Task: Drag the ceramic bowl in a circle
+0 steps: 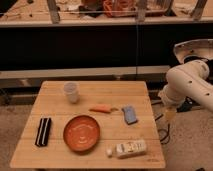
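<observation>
From what I see, the drag has not begun: nothing is touching the bowl, so the reach, the contact and the whole circle are left to do.

Working left to right across the table: a black case lies at the lower left. Just right of it is the bowl, lower centre-left of the frame. It is shallow, orange-red and upright, with faint pale marks inside, and looks empty. Above it, near the table's far edge, stands a clear cup. An orange stick lies mid-table, just above the bowl's right rim. A white bottle lies on its side at the bottom, near the bowl's lower right, and a blue pack sits above that.

At the right edge of the frame, the gripper hangs off the table's right side, well apart from the bowl, below the white arm. I cannot tell whether it is spread or closed.

I judge the stick and bottle close enough to crowd a wide circle.
</observation>
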